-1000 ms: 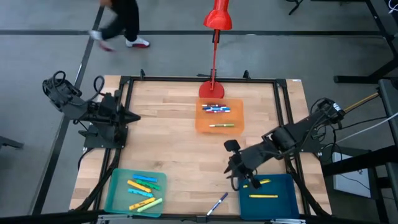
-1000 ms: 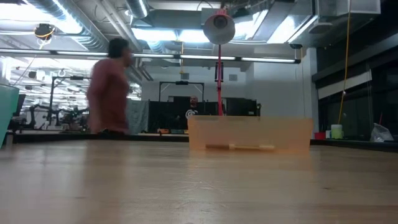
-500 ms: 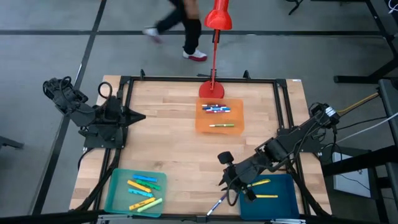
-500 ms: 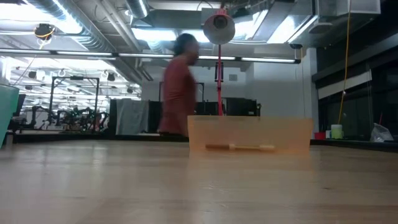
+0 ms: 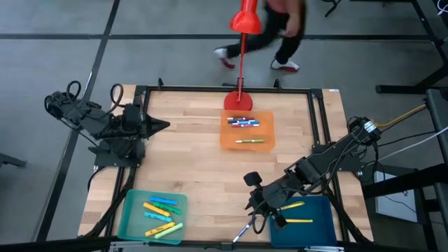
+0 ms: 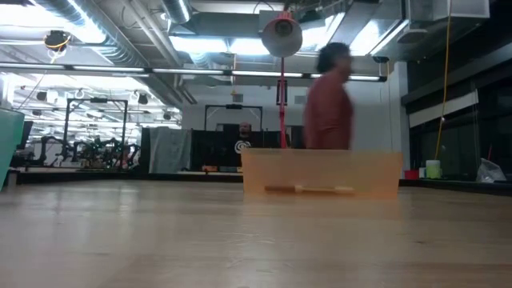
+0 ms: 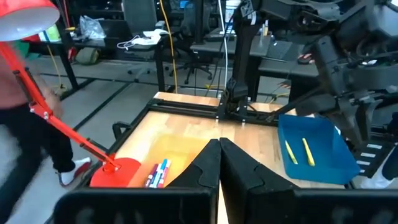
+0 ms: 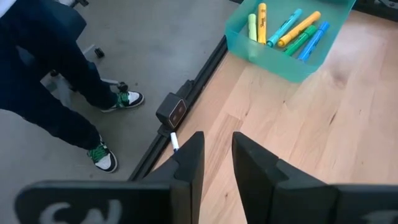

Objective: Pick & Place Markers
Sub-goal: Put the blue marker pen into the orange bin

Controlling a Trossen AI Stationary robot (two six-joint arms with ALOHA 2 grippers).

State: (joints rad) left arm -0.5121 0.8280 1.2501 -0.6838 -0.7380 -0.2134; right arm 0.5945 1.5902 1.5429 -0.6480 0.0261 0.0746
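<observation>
Right gripper [image 5: 253, 205] sits just left of the blue tray [image 5: 320, 225], fingers parted with nothing between them, above a white-bodied marker [image 5: 244, 229] lying on the wood at the table's near edge. Two yellow markers [image 5: 294, 213] lie inside the blue tray; others fill the teal tray [image 5: 129, 217] and orange tray [image 5: 246, 132], both well apart from it. Left gripper [image 5: 162, 125] waits far off, fingers together
</observation>
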